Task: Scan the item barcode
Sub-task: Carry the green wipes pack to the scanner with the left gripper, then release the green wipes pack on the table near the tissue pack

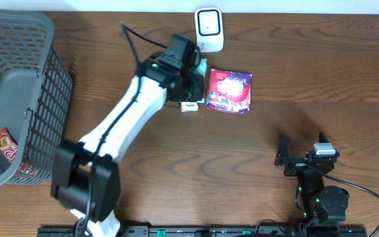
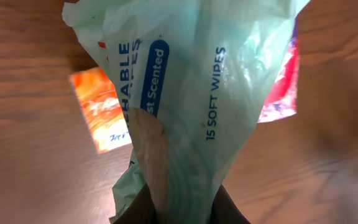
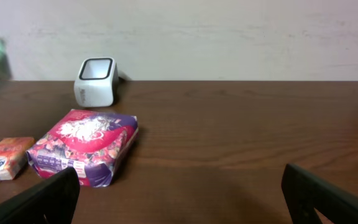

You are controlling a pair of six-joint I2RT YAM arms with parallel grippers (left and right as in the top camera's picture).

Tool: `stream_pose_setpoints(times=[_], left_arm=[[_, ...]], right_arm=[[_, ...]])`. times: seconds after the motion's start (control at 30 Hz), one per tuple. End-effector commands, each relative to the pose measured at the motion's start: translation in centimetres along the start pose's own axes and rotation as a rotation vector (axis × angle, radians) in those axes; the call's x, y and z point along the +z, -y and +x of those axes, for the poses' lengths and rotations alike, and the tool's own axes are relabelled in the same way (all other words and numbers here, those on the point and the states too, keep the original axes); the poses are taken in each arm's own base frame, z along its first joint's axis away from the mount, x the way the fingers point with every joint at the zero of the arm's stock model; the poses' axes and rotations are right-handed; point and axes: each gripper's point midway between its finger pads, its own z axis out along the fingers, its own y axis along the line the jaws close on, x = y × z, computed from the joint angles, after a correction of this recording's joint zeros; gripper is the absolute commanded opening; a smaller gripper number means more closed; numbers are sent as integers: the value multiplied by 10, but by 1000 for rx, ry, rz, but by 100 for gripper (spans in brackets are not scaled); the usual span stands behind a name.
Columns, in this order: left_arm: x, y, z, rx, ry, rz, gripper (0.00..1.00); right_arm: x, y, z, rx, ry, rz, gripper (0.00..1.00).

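My left gripper point(image 1: 196, 78) is shut on a pale green pack of soft wipes point(image 2: 191, 93), held above the table just below the white barcode scanner point(image 1: 209, 29). In the left wrist view the pack fills the frame, its end pinched between the dark fingers point(image 2: 229, 211) at the bottom edge. No barcode shows on the face I see. The scanner point(image 3: 96, 81) stands upright at the table's far edge. My right gripper point(image 1: 283, 160) rests open at the front right, nothing between its fingers point(image 3: 48, 199).
A pink and purple packet point(image 1: 229, 91) lies right of the left gripper, with a small orange tissue pack point(image 1: 189, 106) beside it. A dark mesh basket point(image 1: 45, 79) at the left holds a red snack point(image 1: 4, 145). A black cable point(image 1: 131, 39) crosses the back.
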Motion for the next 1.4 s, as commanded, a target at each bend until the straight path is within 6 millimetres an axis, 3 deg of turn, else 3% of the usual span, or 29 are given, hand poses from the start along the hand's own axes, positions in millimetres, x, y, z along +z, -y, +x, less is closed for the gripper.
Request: stream_pose_setpoints(times=[0.0, 0.2, 0.4, 0.5, 0.7, 0.9, 1.1, 1.27, 1.37], left_arm=[[18, -8, -4, 14, 2, -40, 7], [51, -17, -10, -15, 10, -65, 8], [83, -14, 11, -19, -63, -80, 9], [89, -5, 19, 3, -84, -75, 34], [82, 15, 19, 33, -68, -37, 34], [50, 46, 13, 47, -46, 100, 36], [-7, 64, -9, 93, 81, 155, 72], [-65, 53, -38, 112, 254, 117, 92], [-107, 37, -55, 111, 370, 78, 94]], right_arm=[[0, 2, 0, 10, 2, 12, 99], [0, 2, 0, 10, 2, 12, 99], [0, 2, 0, 10, 2, 12, 99], [0, 2, 0, 10, 2, 12, 99], [0, 2, 0, 10, 2, 12, 99], [0, 2, 0, 10, 2, 12, 99], [0, 2, 0, 10, 2, 12, 99], [0, 2, 0, 10, 2, 12, 99], [0, 2, 0, 10, 2, 12, 99]])
